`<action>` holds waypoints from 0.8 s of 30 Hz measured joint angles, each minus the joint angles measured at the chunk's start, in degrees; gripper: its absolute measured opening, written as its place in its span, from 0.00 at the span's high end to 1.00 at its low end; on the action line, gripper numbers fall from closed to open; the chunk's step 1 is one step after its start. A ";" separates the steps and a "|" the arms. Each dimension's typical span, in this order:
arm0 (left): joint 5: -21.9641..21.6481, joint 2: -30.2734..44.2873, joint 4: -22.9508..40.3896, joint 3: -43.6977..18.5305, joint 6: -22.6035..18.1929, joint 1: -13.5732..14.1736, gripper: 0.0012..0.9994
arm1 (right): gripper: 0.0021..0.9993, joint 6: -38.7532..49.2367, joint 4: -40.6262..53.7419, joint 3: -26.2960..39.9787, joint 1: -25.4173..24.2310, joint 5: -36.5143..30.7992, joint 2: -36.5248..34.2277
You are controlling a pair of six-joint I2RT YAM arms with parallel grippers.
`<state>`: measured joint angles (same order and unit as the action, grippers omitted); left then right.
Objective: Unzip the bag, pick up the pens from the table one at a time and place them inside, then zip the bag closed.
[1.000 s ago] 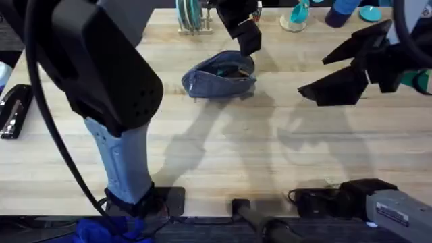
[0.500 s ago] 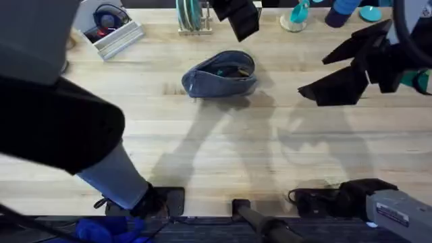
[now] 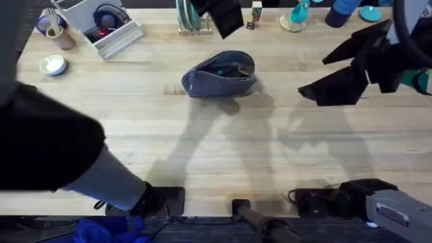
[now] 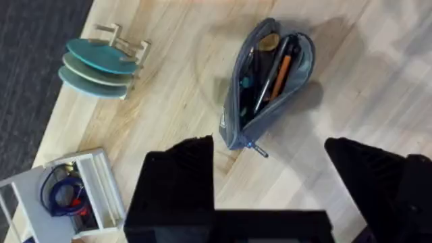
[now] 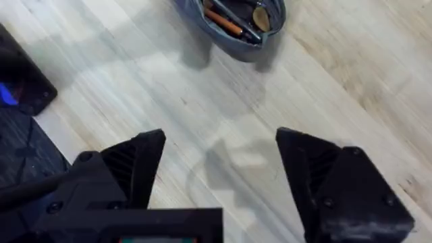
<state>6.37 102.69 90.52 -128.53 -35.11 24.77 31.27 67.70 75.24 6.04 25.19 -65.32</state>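
The left pincer point(image 4: 270, 196) is hanging above the wooden surface point(image 3: 223, 155) with its fingers spread and nothing between them. The blue-grey pouch point(image 3: 220, 73) is lying unzipped mid-surface, the orange pen point(image 4: 279, 75) sitting inside it. The right pincer point(image 5: 219, 175) is hovering off to the right, also spread and empty.

One bag point(image 3: 221, 74), two pens point(image 4: 277, 75) inside.

The bag point(image 3: 220, 73) lies on the table point(image 3: 223, 148) near the middle of its far edge. The pens point(image 4: 278, 73) lie inside the bag. A disc rack point(image 3: 191, 16) stands behind it at the far edge.
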 joint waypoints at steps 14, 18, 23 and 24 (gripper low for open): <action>0.02 -10.17 -1.22 7.08 -0.96 -3.37 0.00 | 0.00 0.00 0.00 0.00 0.00 0.00 0.00; 0.02 -16.20 -5.33 15.49 -1.33 -5.23 0.01 | 0.00 0.00 -0.01 0.00 0.00 0.00 0.00; 0.02 -24.66 -10.97 26.41 -2.26 -7.70 0.01 | 0.00 0.00 0.00 0.00 0.00 0.00 0.00; 0.02 -26.41 -12.42 28.65 -2.40 -8.22 0.01 | 0.00 0.00 0.00 0.00 0.00 0.00 0.00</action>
<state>6.39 76.28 78.10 -99.88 -37.52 16.56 31.27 67.70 75.24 6.04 25.19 -65.32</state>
